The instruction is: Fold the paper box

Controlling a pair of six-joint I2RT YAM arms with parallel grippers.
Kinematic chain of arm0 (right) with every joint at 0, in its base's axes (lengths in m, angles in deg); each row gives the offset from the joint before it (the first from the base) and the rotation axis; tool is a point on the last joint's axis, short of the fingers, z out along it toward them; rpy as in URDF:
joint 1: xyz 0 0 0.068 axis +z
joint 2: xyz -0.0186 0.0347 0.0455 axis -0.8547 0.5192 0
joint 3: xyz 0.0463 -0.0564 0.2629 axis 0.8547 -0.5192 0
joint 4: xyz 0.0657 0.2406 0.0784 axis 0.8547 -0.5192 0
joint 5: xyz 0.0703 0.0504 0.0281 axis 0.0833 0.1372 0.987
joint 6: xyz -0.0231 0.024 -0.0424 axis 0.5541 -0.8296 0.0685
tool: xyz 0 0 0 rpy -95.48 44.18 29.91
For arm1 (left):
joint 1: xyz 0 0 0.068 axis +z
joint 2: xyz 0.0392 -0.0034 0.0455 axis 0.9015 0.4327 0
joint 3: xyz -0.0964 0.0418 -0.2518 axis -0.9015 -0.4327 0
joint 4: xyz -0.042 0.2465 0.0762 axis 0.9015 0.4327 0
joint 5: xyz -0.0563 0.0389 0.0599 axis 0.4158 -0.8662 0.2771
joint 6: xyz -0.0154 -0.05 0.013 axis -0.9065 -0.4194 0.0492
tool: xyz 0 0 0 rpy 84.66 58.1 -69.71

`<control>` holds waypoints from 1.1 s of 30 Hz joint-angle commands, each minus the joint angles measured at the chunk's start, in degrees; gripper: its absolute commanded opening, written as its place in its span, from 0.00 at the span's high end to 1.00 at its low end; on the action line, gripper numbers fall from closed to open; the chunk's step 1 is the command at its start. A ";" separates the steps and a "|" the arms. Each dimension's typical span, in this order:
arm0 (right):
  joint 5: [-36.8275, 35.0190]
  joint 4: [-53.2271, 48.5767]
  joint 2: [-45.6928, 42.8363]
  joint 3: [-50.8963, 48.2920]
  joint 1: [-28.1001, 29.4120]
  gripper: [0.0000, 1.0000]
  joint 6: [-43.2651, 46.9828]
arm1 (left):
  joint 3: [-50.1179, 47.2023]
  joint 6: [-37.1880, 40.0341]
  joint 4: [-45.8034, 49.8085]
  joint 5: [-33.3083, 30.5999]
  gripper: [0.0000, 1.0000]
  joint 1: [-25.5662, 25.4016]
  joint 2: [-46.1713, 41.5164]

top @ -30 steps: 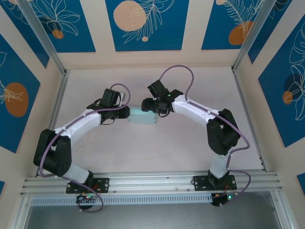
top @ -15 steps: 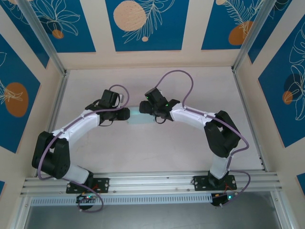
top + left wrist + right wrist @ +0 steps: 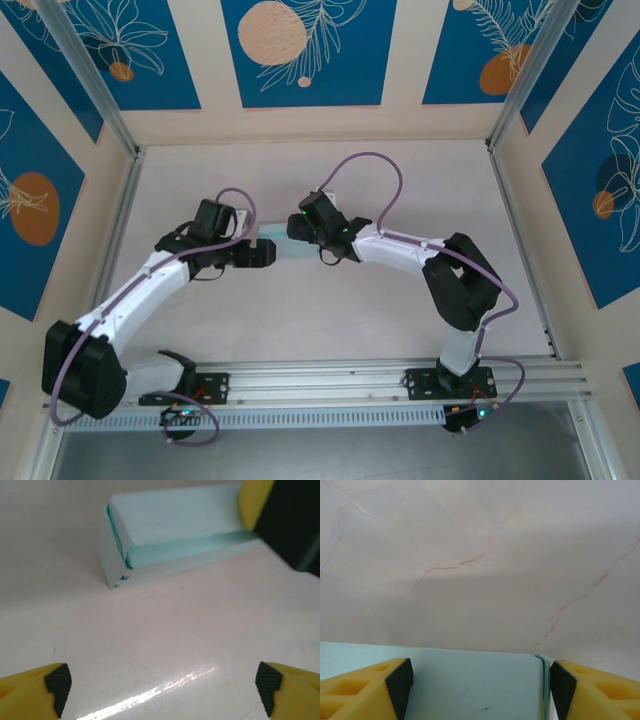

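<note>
Paper box (image 3: 283, 245) lies mid-table on the pale veined table (image 3: 330, 320), between the two grippers. It is mint card, a long low shape, folded up. From the left wrist the paper box (image 3: 170, 535) sits on the table ahead of the fingers, long side across the view. Its left end shows a flap edge slightly ajar, and a darker green seam runs along the front under the top panel.

Left gripper (image 3: 264, 254): jaws spread wide, nothing between them but bare table (image 3: 175, 630). Its yellow fingertips (image 3: 56, 684) with black pads sit at the bottom corners of the wrist view, clear of the box. From above it points at the box's left end, just beside it.

Right gripper (image 3: 298, 228): at the box's other end, reaching in from the right. In its wrist view the right gripper (image 3: 480, 685) has jaws well apart with the paper box (image 3: 470, 677) between them. The pad on the view's right sits just beside the box's end edge, and the other finger overlaps the card. Can't tell whether they squeeze it or only straddle it. One of its yellow fingers (image 3: 254, 500) shows from the left wrist, against the box's right end.

Purple cables (image 3: 366, 154) loop over the arms. Blue wall panels (image 3: 300, 50) with orange discs stand behind, and an aluminium rail (image 3: 320, 375) runs along the near edge.
</note>
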 commanded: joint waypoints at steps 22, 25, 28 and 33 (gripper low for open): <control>-2.20 -13.96 4.70 -3.48 2.38 0.28 1.31 | -4.62 -11.62 -22.40 0.52 0.35 7.73 13.99; -2.38 -14.13 4.65 -3.57 2.37 0.29 1.18 | -7.58 -12.07 -24.07 1.57 0.40 7.73 14.05; -2.25 -14.13 4.69 -3.41 2.41 0.29 1.21 | -11.30 -13.17 -27.06 2.35 0.47 7.82 14.08; -0.20 -17.22 4.19 -1.32 2.47 0.29 1.09 | -14.34 -13.60 -29.04 3.03 0.56 7.82 15.62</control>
